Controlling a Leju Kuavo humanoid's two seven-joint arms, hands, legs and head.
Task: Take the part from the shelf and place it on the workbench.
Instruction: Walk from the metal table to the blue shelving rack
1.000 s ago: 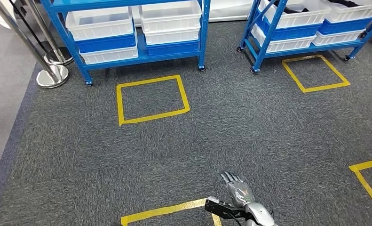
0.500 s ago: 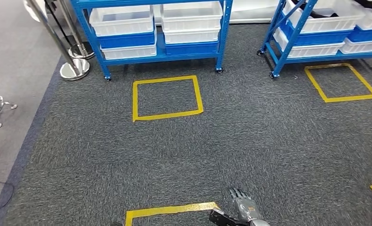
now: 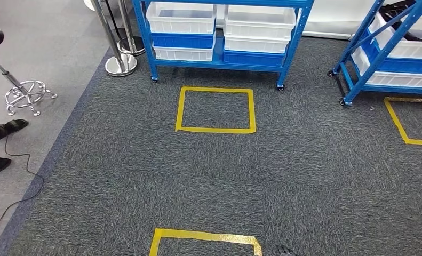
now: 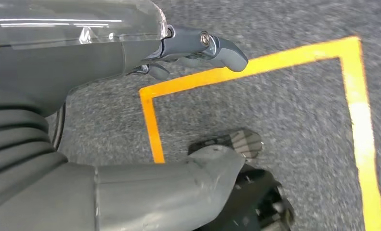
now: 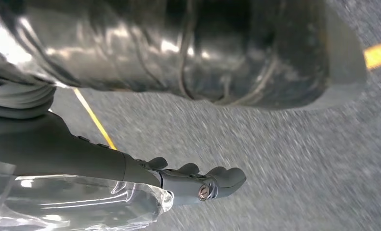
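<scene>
Grey carpet (image 3: 118, 181) underfoot, blue shelf (image 3: 224, 32) at 12 o'clock, its white bins (image 3: 181, 17) too far to show a part. Cable (image 3: 22, 181) at 9 o'clock: likely trip risk if the walk drifts that way. Left hand (image 4: 198, 48) and right hand (image 5: 198, 183) hang with fingers loosely apart, holding nothing.

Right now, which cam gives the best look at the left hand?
Left wrist view: the left hand hangs over the carpet above a yellow tape corner, thumb and fingers apart, holding nothing. The right wrist view carries the right hand; the head view looks ahead at the blue shelf.
</scene>
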